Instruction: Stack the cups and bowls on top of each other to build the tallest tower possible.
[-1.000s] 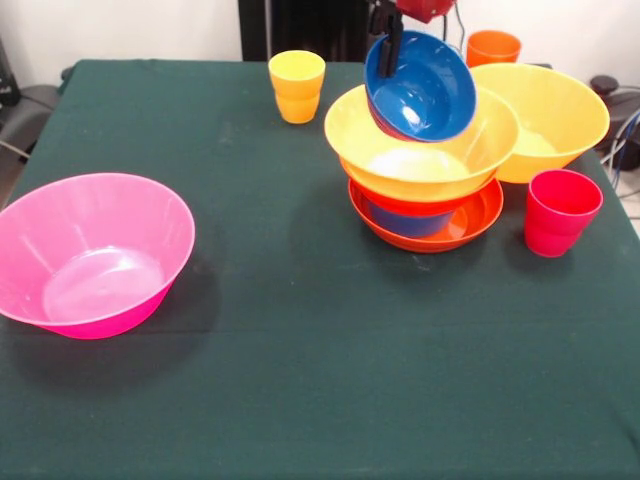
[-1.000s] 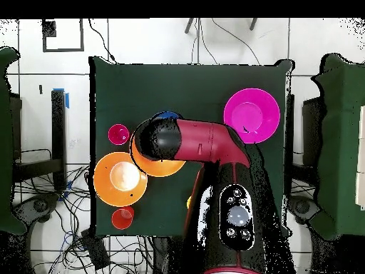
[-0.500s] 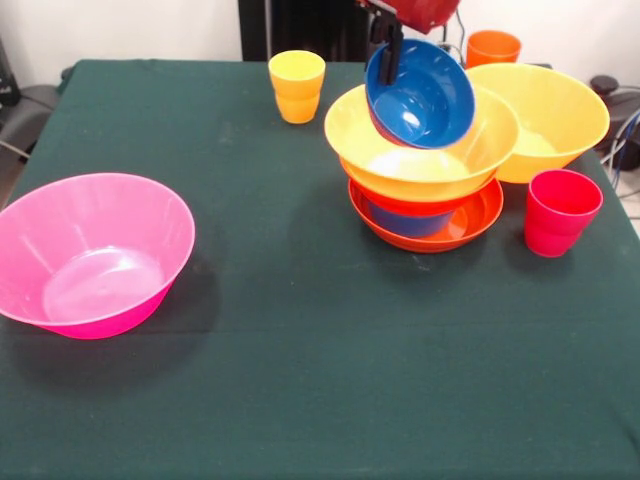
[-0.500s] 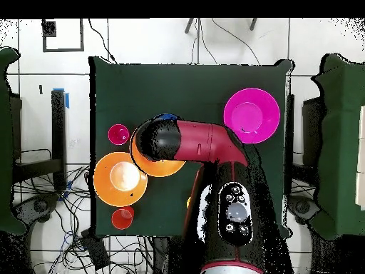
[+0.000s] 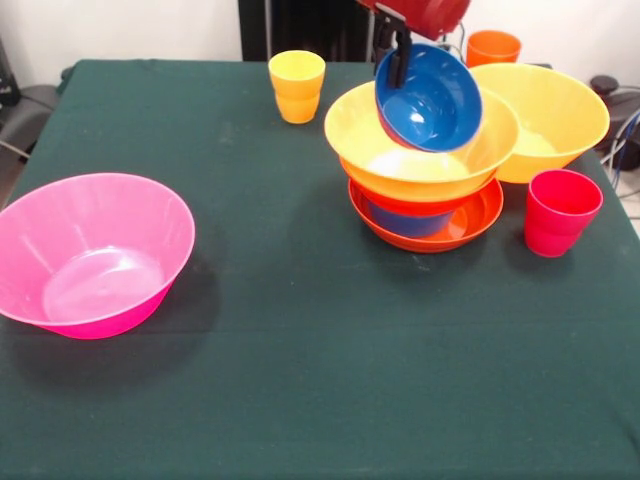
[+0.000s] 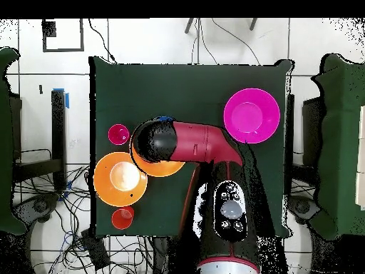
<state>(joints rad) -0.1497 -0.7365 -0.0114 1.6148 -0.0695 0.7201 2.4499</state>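
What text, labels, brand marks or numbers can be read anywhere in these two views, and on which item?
None: no readable text in either view.
The blue bowl held by the gripper, the tower, the pink bowl and the cups, such as the red-pink one, are plain.
The arm has round buttons or marks in the overhead view, too small to read.

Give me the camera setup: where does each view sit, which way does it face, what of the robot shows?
Front view: across the table, facing the robot; shows the tower and the gripper holding a tilted blue bowl by its rim.
Overhead view: above the table, looking straight down; the red and black arm covers most of the tower.
Shared: pink bowl, red-pink cup, loose orange-yellow bowl.
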